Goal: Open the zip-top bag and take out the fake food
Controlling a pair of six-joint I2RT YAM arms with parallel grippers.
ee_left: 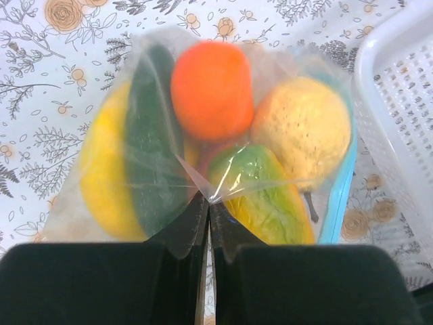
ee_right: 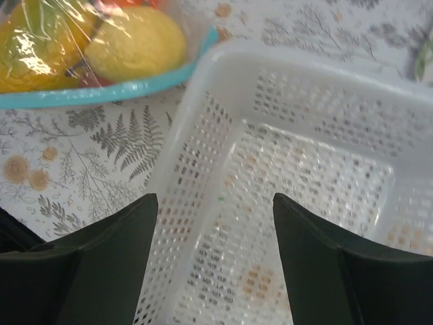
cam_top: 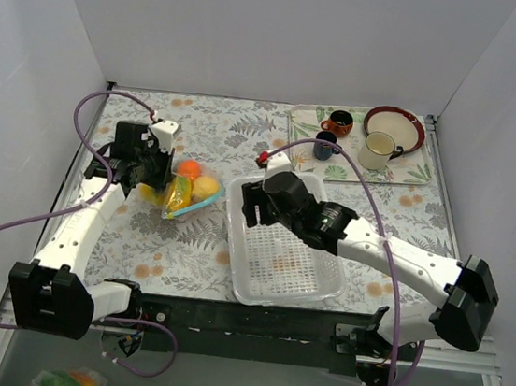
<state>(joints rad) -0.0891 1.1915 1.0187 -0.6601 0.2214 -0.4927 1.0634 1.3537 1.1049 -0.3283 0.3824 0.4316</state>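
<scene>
- The left gripper has its fingers pressed together, pinching a fold of the zip-top bag. Only the left wrist view shows this pinch.
- The zip-top bag hangs from the left gripper, just left of the basket, with its blue strip on the basket side.
- The fake food is inside the bag. The left wrist view shows five pieces; the top view shows only orange and yellow patches.
- One white perforated basket sits at near centre.
- The right gripper has its jaws spread and grips nothing, above the basket's left wall.
- At far right are three mugs and one plate.
</scene>
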